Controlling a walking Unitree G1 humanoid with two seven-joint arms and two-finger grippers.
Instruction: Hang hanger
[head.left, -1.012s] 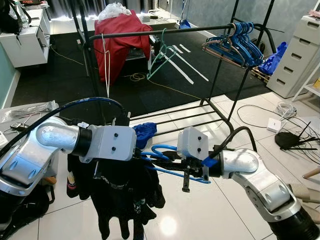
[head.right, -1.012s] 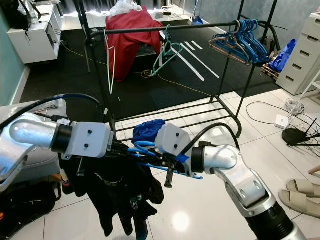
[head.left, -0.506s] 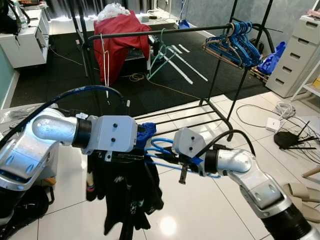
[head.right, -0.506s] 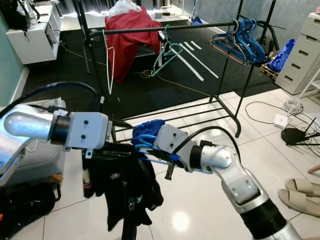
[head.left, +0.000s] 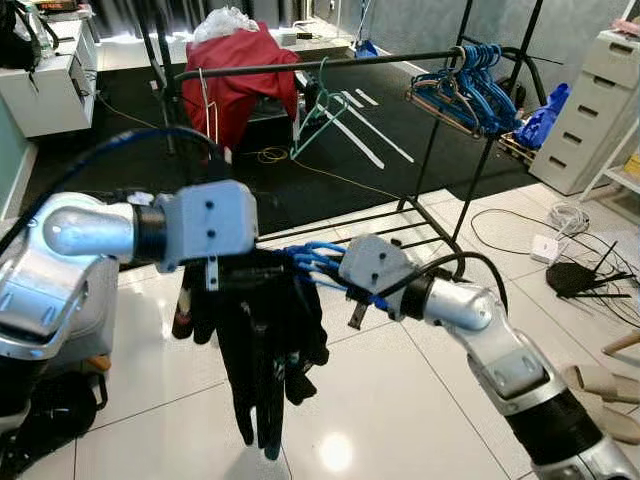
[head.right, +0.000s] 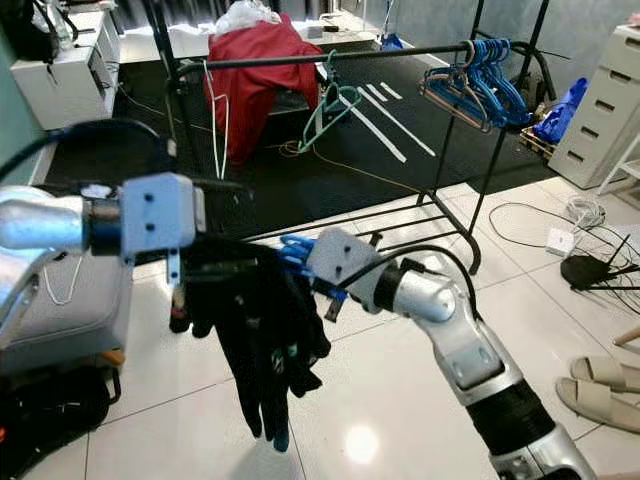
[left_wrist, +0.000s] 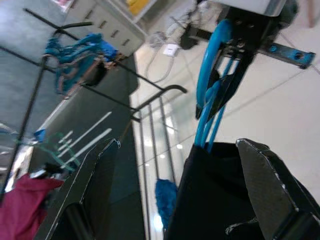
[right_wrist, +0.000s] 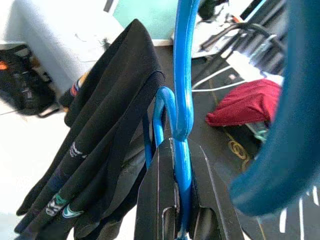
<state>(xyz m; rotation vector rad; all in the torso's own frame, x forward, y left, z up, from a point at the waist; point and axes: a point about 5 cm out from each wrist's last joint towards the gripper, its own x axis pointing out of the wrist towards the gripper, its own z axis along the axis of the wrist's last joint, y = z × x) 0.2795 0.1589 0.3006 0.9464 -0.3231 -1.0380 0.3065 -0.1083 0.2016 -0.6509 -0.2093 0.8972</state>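
While the black garment (head.left: 262, 350) hangs limp over the white tiled floor (head.left: 400, 400), we hold its blue hanger (right_wrist: 181, 90) between our two arms, in front of the black clothes rack (head.left: 320, 66). Our right gripper (right_wrist: 175, 210) is clamped tight on the blue wire just below the hook, the two black fingers (right_wrist: 155, 195) pressed against it from either side, as the right wrist view shows plainly. The garment drapes off the hanger's shoulder beside those fingers, with small coloured markings near its lower edge.

Our left gripper (left_wrist: 175, 170) sits by the garment's top edge on the other side. Its fingers (left_wrist: 265, 175) stand wide apart in the left wrist view, with the black cloth and the blue wires lying between them (whether either finger actually touches the cloth we cannot tell).

Beyond our arms the rack's top bar carries a white wire hanger (head.left: 207, 100), a green hanger (head.left: 318, 105) and, toward its right end, a cluster of blue hangers (head.left: 470, 85). A red cloth (head.left: 240, 85) lies heaped behind the rack. A white chest of drawers (head.left: 590, 110) stands at the right, with cables (head.left: 590, 270) on the tiles near it.
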